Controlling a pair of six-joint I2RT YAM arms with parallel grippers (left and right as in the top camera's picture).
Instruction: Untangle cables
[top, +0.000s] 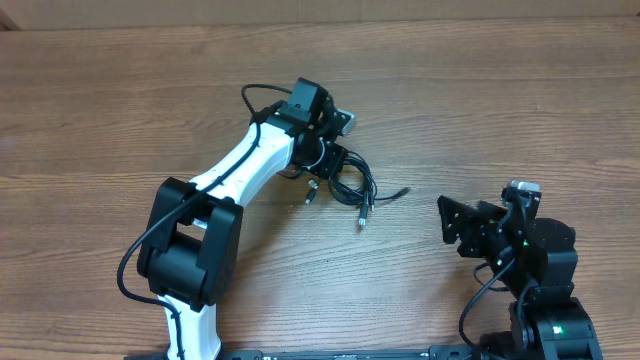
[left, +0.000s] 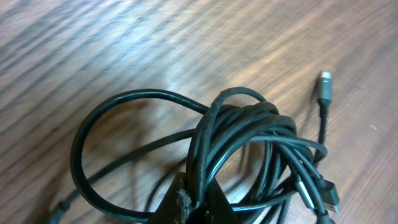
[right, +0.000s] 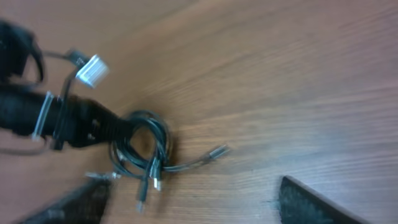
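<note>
My left gripper (left: 189, 208) pinches the cables (left: 249, 134), prob several strands; pulling could drag whole bunch ahead & tighten the knot.

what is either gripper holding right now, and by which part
The left gripper pinches the bunch of thin black cables by its looped strands; the right gripper holds nothing.
</note>
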